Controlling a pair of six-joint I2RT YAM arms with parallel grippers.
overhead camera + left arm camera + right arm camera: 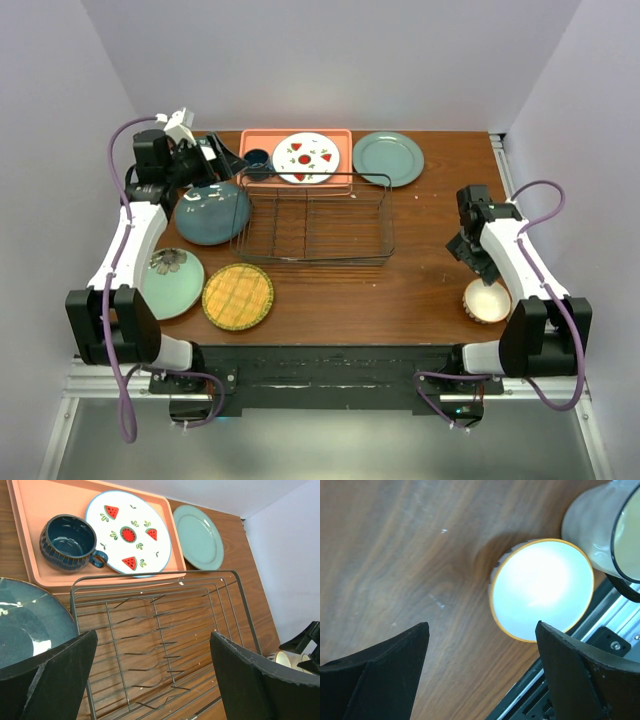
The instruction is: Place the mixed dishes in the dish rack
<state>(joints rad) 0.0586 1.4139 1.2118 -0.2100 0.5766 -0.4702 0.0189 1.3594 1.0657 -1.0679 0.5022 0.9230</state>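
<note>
Jaws spread wide and empty, the left gripper (153, 636) hangs over the dish rack (312, 262). The dark teal plate (212, 212) lies off its left finger, just beside the rack's left end and nearest this arm. Opposite, the right gripper (482, 625), likewise open on nothing, hovers above the wooden table (395, 555), the orange-rimmed cream bowl (542, 590) upright toward its right finger; no brand or lettering is legible.

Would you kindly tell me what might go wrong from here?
The small orange-rimmed white bowl sits near the table's edge beside a cream dark-rimmed mug; the open right gripper might nudge either off. The dark teal plate lies close to the dark wire rack and could strike its side.
</note>
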